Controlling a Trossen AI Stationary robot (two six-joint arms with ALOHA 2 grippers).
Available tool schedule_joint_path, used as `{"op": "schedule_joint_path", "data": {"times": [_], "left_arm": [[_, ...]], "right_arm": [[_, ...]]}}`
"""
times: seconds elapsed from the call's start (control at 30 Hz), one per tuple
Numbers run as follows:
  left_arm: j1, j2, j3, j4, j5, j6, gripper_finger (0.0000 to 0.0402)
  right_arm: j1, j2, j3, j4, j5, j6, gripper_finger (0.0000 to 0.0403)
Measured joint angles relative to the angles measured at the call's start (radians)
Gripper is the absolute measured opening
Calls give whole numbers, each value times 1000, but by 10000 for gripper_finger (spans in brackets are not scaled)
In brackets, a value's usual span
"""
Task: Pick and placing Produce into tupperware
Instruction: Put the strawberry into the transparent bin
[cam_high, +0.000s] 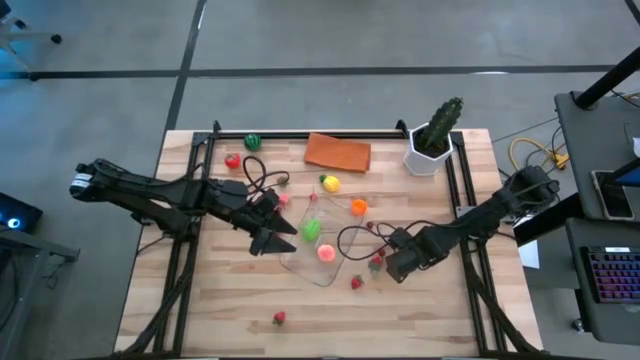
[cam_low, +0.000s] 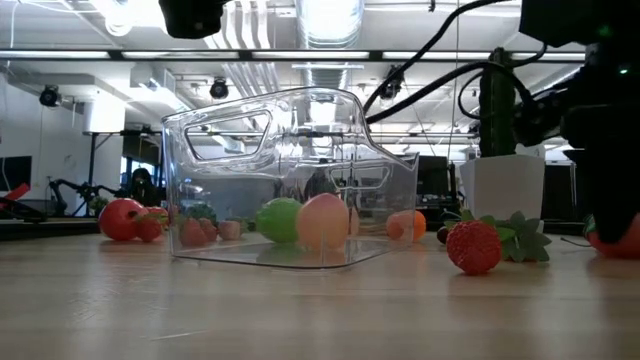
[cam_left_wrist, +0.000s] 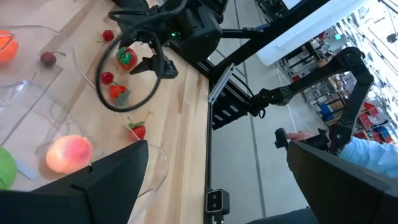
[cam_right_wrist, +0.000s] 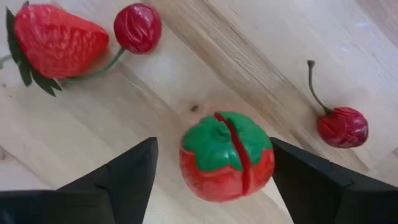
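- Progress, by my reckoning: early to middle. Only a few pieces lie in the container; most are out on the worktop.
- Container: clear, deep, mid-worktop between my two arms. Inside, as far as I can tell: a green piece and a peach-coloured piece. The low view shows them behind the clear wall, with some small red ones I cannot place as in or out.
- My right gripper: open, one finger on either side of a red tomato with a green top, not yet closed on it. It sits low on the worktop just beside the container's right edge.
- Near that tomato: a strawberry and two cherries, all loose on the wood.
- My left gripper: open, holding nothing, at the container's left edge.
- Loose elsewhere: yellow piece, orange piece, red piece, dark green piece, strawberry near the front edge.
- Not for packing: orange cloth, potted cactus.
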Motion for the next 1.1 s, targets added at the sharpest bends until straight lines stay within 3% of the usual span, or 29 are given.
{"op": "schedule_joint_path", "data": {"times": [0.57, 0.8, 0.97, 1.03, 1.1], "left_arm": [[0, 0, 0, -1, 0, 0, 370], [0, -47, 0, -186, -21, 26, 370], [0, -106, 0, -352, -99, 38, 370], [0, -133, -1, -381, -131, 45, 370], [0, -162, -5, -401, -159, 45, 370]], "right_arm": [[-5, -18, 21, -1, -11, -7, 198], [-22, -96, 214, -17, 64, -56, 192], [-110, -82, 420, -12, 172, -236, 197], [-175, -42, 483, -15, 173, -305, 198], [-246, 14, 533, -14, 107, -383, 199]]}}
